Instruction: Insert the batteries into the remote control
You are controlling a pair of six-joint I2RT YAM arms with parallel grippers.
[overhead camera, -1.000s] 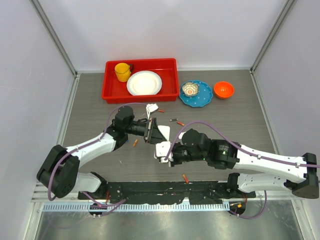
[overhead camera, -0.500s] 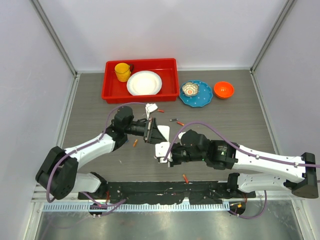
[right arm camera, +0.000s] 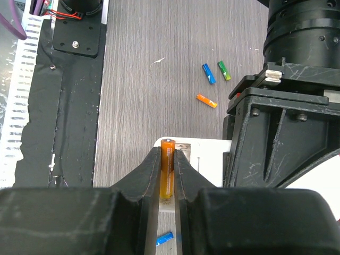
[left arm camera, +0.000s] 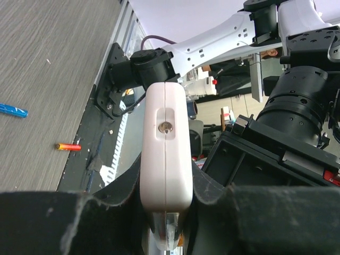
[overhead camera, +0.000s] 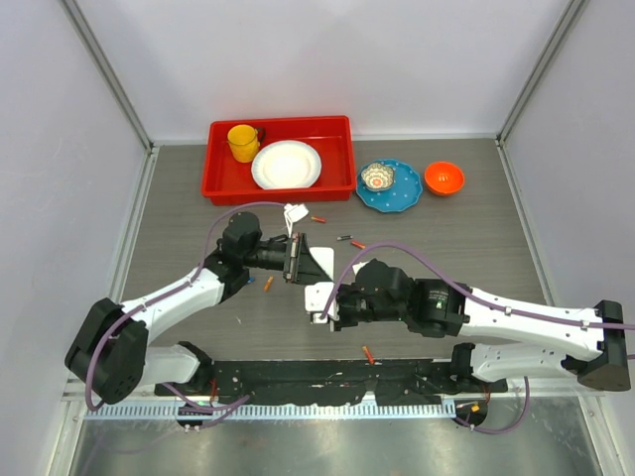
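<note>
Tools (overhead camera: 316, 264) (overhead camera: 319, 302) adjacent, low (tips inward)

table (overhead camera: 496, 218): grey wood-grain | walls (overhead camera: 327, 59): plain pale panels, three sides | corner posts (overhead camera: 107, 74): metal | light: even

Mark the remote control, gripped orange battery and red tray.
remote control (left arm camera: 166, 154), left wrist view, white edge face.
orange battery (right arm camera: 168, 167), right wrist view, mid-body.
red tray (overhead camera: 335, 164), top view, bare floor.

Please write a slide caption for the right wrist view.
Right gripper holds an orange battery at the edge of the white remote; three loose batteries lie on the table beyond.
</note>
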